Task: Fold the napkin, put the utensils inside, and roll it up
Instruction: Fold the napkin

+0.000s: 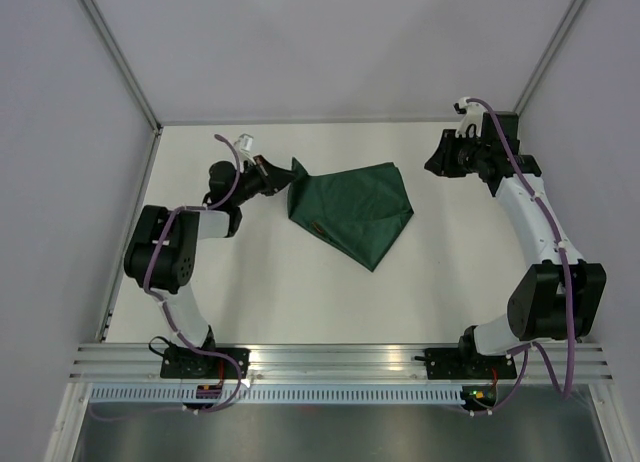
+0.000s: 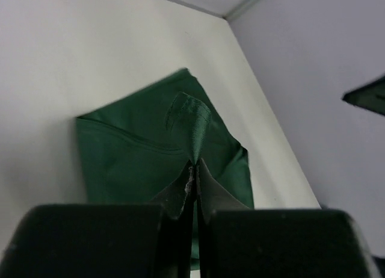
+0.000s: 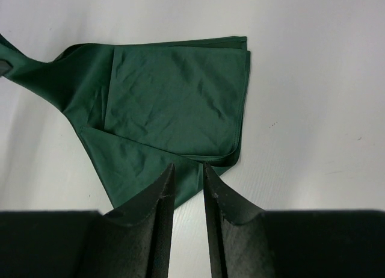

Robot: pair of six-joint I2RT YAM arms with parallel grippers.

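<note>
The dark green napkin (image 1: 355, 212) lies folded in layers on the white table, its left corner drawn up into a peak. My left gripper (image 1: 290, 177) is shut on that corner; in the left wrist view the jaws (image 2: 195, 166) pinch a ridge of the napkin (image 2: 132, 163). A short orange-red sliver, perhaps the utensil (image 1: 318, 229), shows at the cloth's near-left edge; the rest is hidden. My right gripper (image 1: 437, 165) hovers apart to the right, open with nothing between its fingers (image 3: 187, 166), looking down on the napkin (image 3: 174, 91).
Grey walls close in the table on the left, back and right. An aluminium rail (image 1: 340, 357) with both arm bases runs along the near edge. White table surface (image 1: 450, 272) lies around the napkin.
</note>
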